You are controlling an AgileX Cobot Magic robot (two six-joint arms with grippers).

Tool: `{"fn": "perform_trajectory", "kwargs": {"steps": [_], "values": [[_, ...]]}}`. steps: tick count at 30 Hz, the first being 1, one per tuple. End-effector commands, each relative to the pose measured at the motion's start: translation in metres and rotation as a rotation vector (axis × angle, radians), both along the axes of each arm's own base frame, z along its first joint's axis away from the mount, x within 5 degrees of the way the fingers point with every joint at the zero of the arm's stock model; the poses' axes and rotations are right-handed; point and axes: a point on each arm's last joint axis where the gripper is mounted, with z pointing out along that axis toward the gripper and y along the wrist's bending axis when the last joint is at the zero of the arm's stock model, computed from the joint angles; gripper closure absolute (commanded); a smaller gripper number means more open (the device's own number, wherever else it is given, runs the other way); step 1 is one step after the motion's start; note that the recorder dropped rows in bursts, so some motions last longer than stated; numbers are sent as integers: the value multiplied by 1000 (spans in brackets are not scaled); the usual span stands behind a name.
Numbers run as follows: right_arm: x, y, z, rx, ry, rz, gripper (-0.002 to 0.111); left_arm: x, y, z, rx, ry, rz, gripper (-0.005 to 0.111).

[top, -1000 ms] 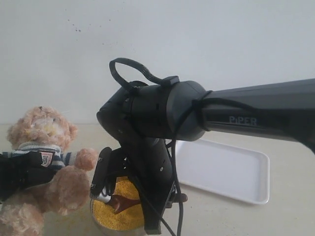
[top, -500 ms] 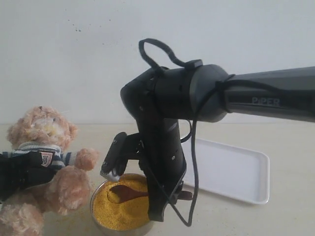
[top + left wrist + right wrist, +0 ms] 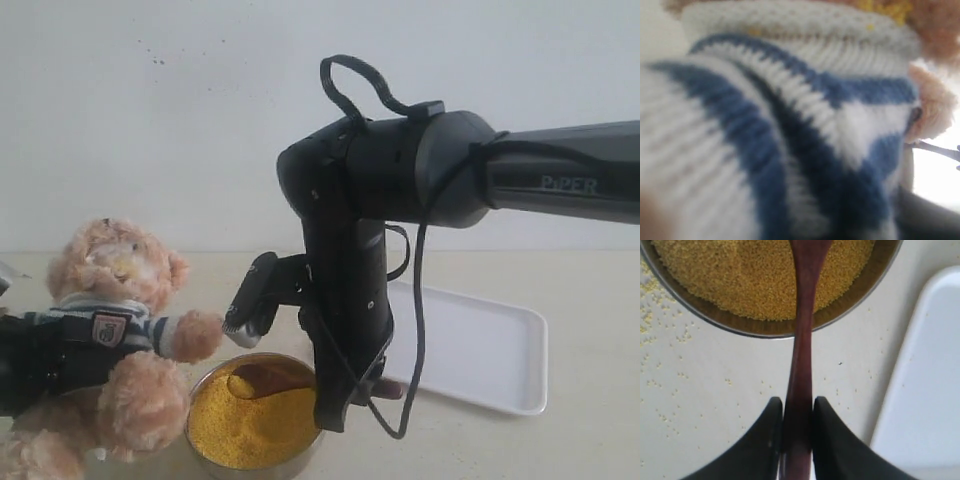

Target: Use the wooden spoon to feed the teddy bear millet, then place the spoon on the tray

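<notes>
The teddy bear, fluffy and in a striped shirt, sits at the left with yellow grains on its muzzle. My left gripper is a black mass clasped round its body; the left wrist view shows only the shirt up close. The millet fills a round metal bowl beside the bear. My right gripper is shut on the handle of the wooden spoon. The spoon's bowl rests at the millet's rear edge. The white tray lies to the right.
My right arm reaches in from the right and bends down over the bowl, hiding part of the tray. Loose grains are scattered on the pale table near the bowl. A plain wall stands behind.
My right arm has swung to the right and higher, drawing the spoon back across the millet. The bear, held by my left gripper, has shifted right.
</notes>
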Motion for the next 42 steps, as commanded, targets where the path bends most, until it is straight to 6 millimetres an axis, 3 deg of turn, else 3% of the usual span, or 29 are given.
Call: {"fn": "perform_trajectory", "kwargs": {"steps": [1, 6, 11, 18, 26, 37, 42], "values": [[7, -13, 14, 76, 10, -129, 108, -8, -8, 9, -121, 21, -117, 103], [-5, -5, 25, 211, 110, -155, 108, -19, 4, 6, -112, 138, -149, 103], [-6, -5, 27, 215, 106, -161, 108, -28, 9, 12, -201, 190, -209, 103], [-6, -5, 29, 228, 108, -220, 108, -48, 8, 24, -155, 176, -249, 103], [-6, -5, 29, 234, 111, -281, 108, -64, 10, 8, -88, 207, -175, 103], [-8, -7, 37, 257, 100, -339, 108, -61, 10, 9, -112, 195, -129, 103], [-13, -8, 29, 251, 140, -380, 108, -61, 11, 9, -111, 192, -120, 103]]}}
